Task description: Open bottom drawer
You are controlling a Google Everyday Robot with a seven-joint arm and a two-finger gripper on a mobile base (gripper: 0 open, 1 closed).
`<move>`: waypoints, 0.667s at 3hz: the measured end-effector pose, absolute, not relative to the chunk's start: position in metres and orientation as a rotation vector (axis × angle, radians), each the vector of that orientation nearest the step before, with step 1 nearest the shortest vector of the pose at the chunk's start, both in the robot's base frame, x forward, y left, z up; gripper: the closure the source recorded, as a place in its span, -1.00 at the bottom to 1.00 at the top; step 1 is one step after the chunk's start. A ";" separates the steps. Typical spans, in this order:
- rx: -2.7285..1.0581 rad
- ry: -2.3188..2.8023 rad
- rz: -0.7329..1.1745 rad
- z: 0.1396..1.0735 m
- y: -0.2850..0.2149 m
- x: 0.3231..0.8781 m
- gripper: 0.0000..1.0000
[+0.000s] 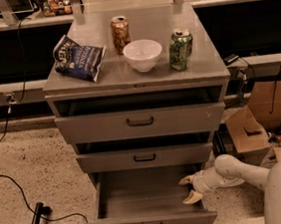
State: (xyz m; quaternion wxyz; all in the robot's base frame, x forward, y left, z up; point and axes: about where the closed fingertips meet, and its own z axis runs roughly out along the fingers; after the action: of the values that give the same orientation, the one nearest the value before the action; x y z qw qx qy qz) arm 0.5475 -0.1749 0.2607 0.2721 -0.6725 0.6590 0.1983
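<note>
The bottom drawer (140,200) is the lowest of the cabinet's three and stands pulled far out, with its inside showing. The gripper (185,191) is at the right side of this drawer, above its inside; its two fingers are spread apart and hold nothing. On the cabinet top (126,74) stand a chip bag (78,58), two cans and a white bowl (143,54).

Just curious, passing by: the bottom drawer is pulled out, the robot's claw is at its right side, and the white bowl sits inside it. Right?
Not quite. The camera view shows the white bowl on the cabinet top, not in the bottom drawer. The rest holds: that drawer is pulled out and the gripper, fingers open, is at its right side.
</note>
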 end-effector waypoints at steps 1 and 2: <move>-1.757 1.841 0.442 0.228 -0.177 0.574 0.29; -1.782 1.953 0.340 0.165 -0.180 0.584 0.91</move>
State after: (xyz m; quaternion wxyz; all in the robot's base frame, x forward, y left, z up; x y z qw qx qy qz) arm 0.5844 -0.1801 0.1647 0.2360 -0.6497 0.7120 0.1239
